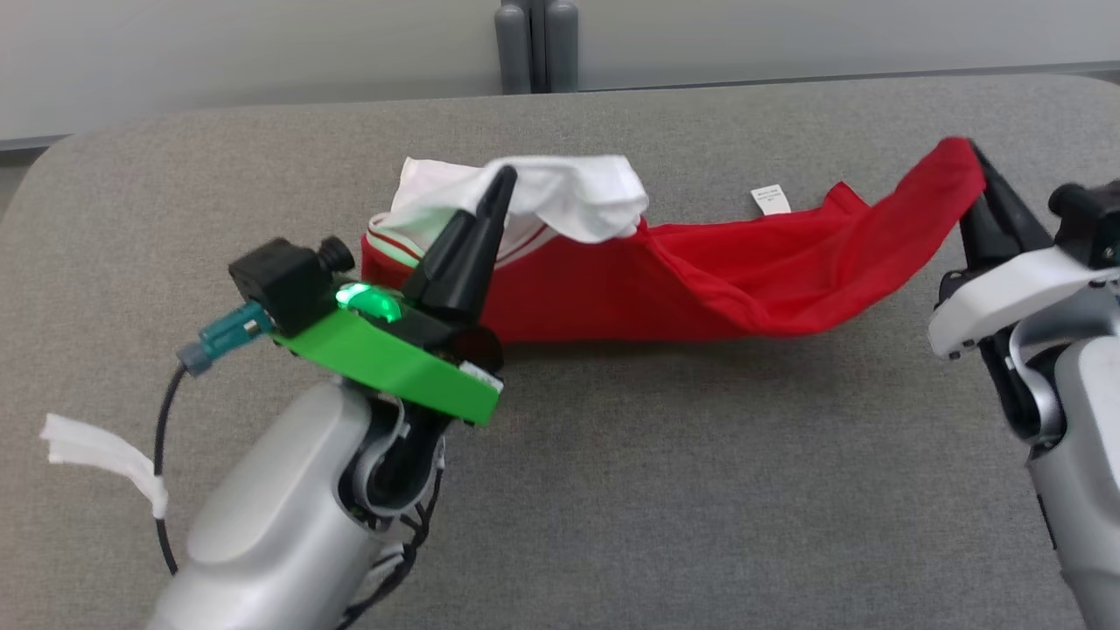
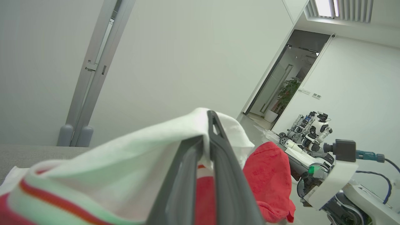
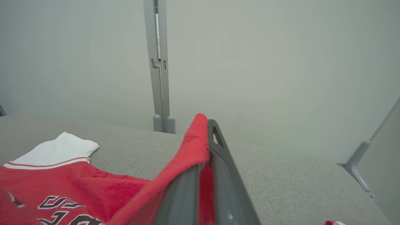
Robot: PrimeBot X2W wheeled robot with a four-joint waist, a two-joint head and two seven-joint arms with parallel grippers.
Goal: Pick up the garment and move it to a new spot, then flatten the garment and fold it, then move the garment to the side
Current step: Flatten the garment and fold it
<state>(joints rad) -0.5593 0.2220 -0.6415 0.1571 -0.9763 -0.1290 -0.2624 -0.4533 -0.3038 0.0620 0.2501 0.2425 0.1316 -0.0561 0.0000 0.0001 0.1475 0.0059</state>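
A wide table (image 1: pixel 612 490) covered in grey woven fabric, with rounded far corners, stands before a plain pale wall (image 1: pixel 262 52). Two rounded grey posts (image 1: pixel 536 44) rise side by side just behind the table's far edge, at the foot of a slim vertical rail on the wall. In the left wrist view the room opens at the right onto a dark-framed doorway (image 2: pixel 297 62) with a potted plant (image 2: pixel 289 90) beyond it. A ceiling light (image 2: pixel 325 7) sits above, and other white-and-black robots (image 2: pixel 312 129) are parked along a white wall.

A red garment (image 1: pixel 744 271) with a white sleeve (image 1: pixel 569 197), trimmed by a thin red stripe, stretches across the far middle of the table. It sags between its two ends, and its lower fold touches the surface. The left gripper (image 1: pixel 503 179) is clamped on the white sleeve, raised off the table. The right gripper (image 1: pixel 976 157) is clamped on a red corner at the garment's other end, also raised.

A small white label (image 1: pixel 770 200) shows at the red cloth's far edge; its tiny print is too small to read. In the right wrist view, dark lettering (image 3: pixel 56 203) outlined in white runs across the red cloth. It is cut off at the picture's edge and cannot be read. A green light (image 1: pixel 367 302) glows on the left wrist. A white strip (image 1: pixel 96 451) hangs from that arm's cable at the lower left.
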